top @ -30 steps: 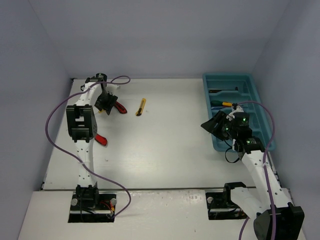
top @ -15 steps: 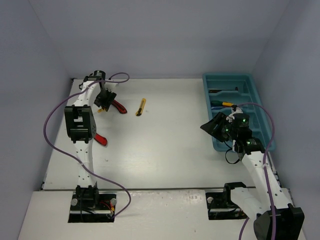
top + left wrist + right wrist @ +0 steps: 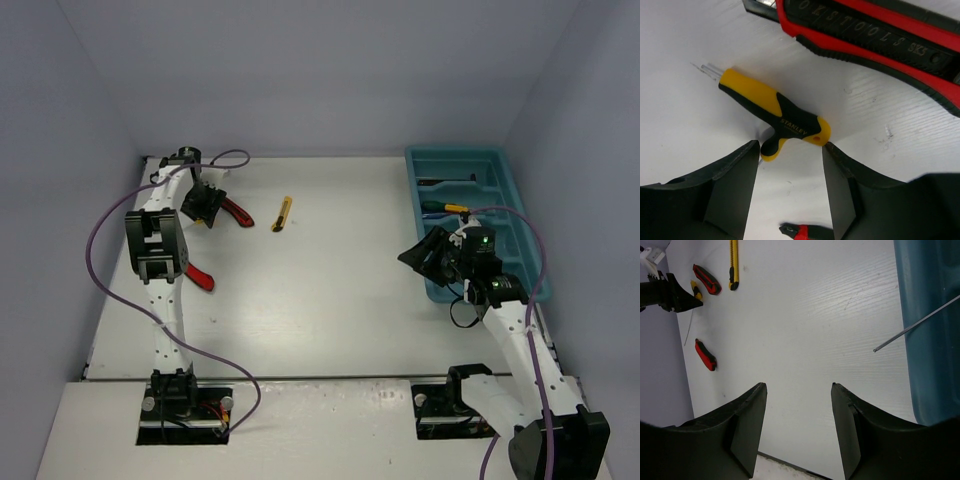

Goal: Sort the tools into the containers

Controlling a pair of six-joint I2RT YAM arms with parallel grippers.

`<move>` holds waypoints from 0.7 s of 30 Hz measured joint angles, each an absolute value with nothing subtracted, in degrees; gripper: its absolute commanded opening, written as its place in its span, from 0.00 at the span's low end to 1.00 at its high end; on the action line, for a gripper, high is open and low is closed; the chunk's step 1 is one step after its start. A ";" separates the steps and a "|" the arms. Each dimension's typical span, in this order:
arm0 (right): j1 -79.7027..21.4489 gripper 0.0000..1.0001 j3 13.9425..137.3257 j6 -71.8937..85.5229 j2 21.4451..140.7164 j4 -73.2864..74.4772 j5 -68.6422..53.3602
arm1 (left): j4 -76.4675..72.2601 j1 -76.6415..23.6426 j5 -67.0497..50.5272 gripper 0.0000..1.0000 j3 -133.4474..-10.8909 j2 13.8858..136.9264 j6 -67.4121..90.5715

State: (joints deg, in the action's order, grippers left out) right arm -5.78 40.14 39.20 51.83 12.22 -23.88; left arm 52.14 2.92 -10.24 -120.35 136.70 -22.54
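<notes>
My left gripper (image 3: pixel 203 203) hovers open at the far left of the table. Just beyond its fingertips lies a yellow-and-black T-handle tool (image 3: pixel 775 117), touching neither finger (image 3: pixel 735 185). A red utility knife (image 3: pixel 875 35) (image 3: pixel 237 212) lies past it. A yellow utility knife (image 3: pixel 283 213) sits further right and a second red tool (image 3: pixel 200 278) nearer me. The teal tray (image 3: pixel 505 200) at the right holds a dark tool (image 3: pixel 445 181) and a green-and-yellow screwdriver (image 3: pixel 443 208). My right gripper (image 3: pixel 425 255) (image 3: pixel 799 390) hangs open and empty beside the tray's left wall. A thin rod (image 3: pixel 917 322) pokes out over that wall.
Purple cables loop from both arms. Grey walls close in the table on three sides. A thin wire (image 3: pixel 688 327) lies on the table near the left gripper. A small red-and-black tip (image 3: pixel 800 232) shows below my left fingers.
The left gripper has drifted slightly left and away from me near the red utility knife. The right gripper has edged a little toward me. Both stay open.
</notes>
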 measured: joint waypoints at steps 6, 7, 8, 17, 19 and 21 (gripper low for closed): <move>-5.82 0.51 40.42 39.20 52.04 12.38 -23.86 | 52.06 3.06 -13.20 0.20 -120.44 136.94 -22.45; -5.85 0.51 40.43 39.20 52.06 12.41 -23.86 | 52.09 3.07 -13.90 0.13 -120.44 136.95 -22.33; -5.85 0.51 40.45 39.20 52.09 12.43 -23.86 | 52.10 3.07 -14.49 0.10 -120.44 136.97 -22.36; -6.14 0.51 42.34 38.81 52.50 13.07 -23.65 | 51.35 2.59 -17.15 0.00 -116.60 134.05 -22.29; -6.44 0.51 43.80 38.50 52.90 13.29 -23.25 | 51.89 2.24 -17.14 0.00 -116.25 132.15 -22.16; -6.97 0.51 45.79 38.03 53.82 13.53 -22.91 | 52.10 1.64 -17.00 0.00 -116.25 128.60 -21.72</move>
State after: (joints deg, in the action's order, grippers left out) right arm -6.97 45.79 38.03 53.82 13.53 -22.91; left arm 52.10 1.64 -17.00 -116.25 128.60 -21.72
